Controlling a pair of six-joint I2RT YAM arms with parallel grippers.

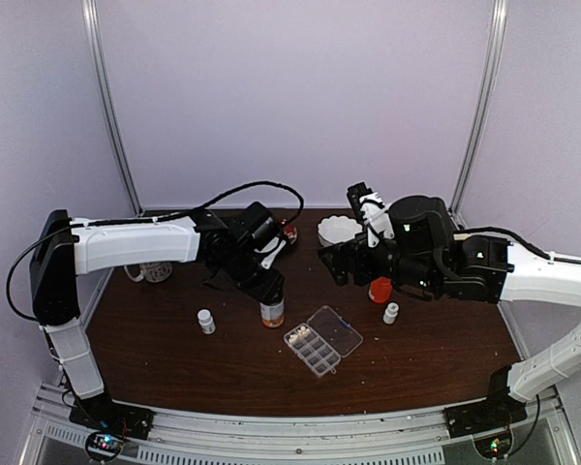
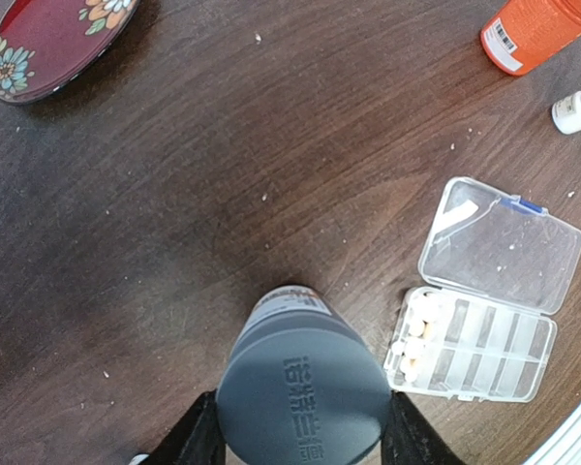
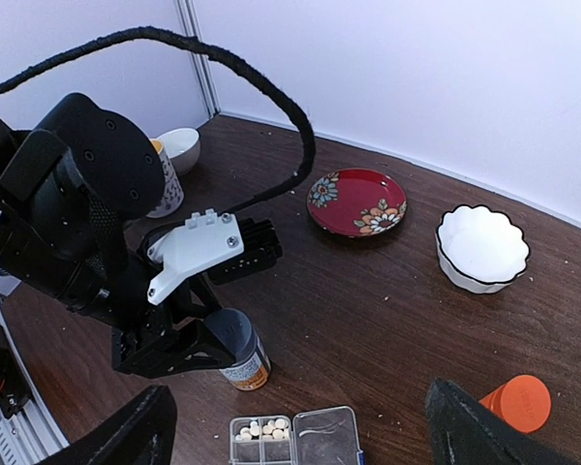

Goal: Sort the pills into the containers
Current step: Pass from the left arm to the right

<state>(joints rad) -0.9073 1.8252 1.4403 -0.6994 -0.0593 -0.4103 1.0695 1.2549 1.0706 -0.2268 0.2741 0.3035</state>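
Looks like the grasping of the amber bottle [image 1: 271,312], upright on the table [image 1: 174,358], grey cap up, long axis vertical, just far-left of the pill box [image 1: 313,351]. Down over it, the left gripper [image 2: 303,441], with jaws flanking the cap on both sides and close against it; already clamped. Above the scene on the right, the right gripper [image 3: 300,431], with jaws spread wide and nothing between them. To do the step well: keep the cap centred between the jaws, close evenly on both sides, avoid nudging the bottle sideways toward the box, and lift straight up without tilt, leaving any uncapping for afterwards. Flat on the table near the middle, a little right of centre, the pill box again, long axis running diagonally from far-left to near-right in the top view, with the clear lid [image 2: 501,244] thrown back flat on the far-right side and the cells facing up. Visible pills [image 2: 413,336] only in the cells at the far-left end, the end nearest the bottle; remaining cells bare as far as can be seen. Probably more inside the bottle, though hidden from here. Worth minding the orange bottle [image 2: 531,29] and the small white bottle [image 2: 575,108] just beyond the box on the right during any carry.
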